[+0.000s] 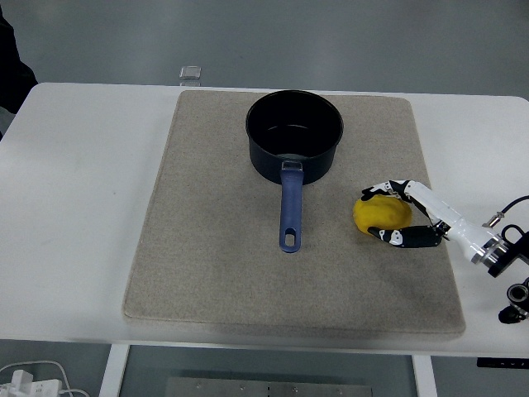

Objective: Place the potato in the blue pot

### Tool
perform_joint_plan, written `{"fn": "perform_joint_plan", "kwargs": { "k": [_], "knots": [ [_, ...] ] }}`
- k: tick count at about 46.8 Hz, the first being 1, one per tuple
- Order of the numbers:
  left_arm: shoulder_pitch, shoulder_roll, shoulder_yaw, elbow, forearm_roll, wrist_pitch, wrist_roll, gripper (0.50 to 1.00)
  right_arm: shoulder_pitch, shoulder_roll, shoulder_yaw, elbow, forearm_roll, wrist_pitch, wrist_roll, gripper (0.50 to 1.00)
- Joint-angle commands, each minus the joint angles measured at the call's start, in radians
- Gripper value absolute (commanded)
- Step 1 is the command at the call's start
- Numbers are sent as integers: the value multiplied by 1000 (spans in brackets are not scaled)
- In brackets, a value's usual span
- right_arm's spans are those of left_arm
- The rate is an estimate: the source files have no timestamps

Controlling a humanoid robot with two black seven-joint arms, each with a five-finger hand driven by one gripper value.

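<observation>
A dark blue pot point(294, 135) stands upright at the back middle of the beige mat point(207, 248), its blue handle point(290, 211) pointing toward the near edge. Its inside looks empty. A yellow potato point(380, 215) lies on the mat to the right of the handle. My right hand point(390, 215) comes in from the right edge. Its fingers point(412, 238) curl around the potato's right side, above and below it. The potato rests on the mat. The left arm is out of view.
A small clear object point(191, 73) sits at the table's far edge behind the mat. A dark sleeve of a person point(12, 70) shows at the upper left. White cables point(33, 382) lie below the table at the bottom left.
</observation>
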State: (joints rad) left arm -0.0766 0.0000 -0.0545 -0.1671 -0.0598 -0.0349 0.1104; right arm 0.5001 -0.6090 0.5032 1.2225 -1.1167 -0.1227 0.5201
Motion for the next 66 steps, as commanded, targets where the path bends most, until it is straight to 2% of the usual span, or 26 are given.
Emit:
{"fn": "perform_joint_plan", "kwargs": {
  "k": [1,32,40,52,66],
  "knots": [
    [0,0,1,0,0,0,0,999,1,0,2,0,0,0,0,500],
    [1,0,-1,1,0,0,0,999,20,9,18,8,20,-2,0,500],
    [0,0,1,-2,0,0,0,999,89,-9,18,11,52,1,-5,500],
    [0,0,1,-8,0,0,0,999,248,-29,-9,8,124,24,-31,500],
    [0,0,1,-11,0,0,0,999,475,-11,-153,-35,216,32,-69,500]
  ]
}}
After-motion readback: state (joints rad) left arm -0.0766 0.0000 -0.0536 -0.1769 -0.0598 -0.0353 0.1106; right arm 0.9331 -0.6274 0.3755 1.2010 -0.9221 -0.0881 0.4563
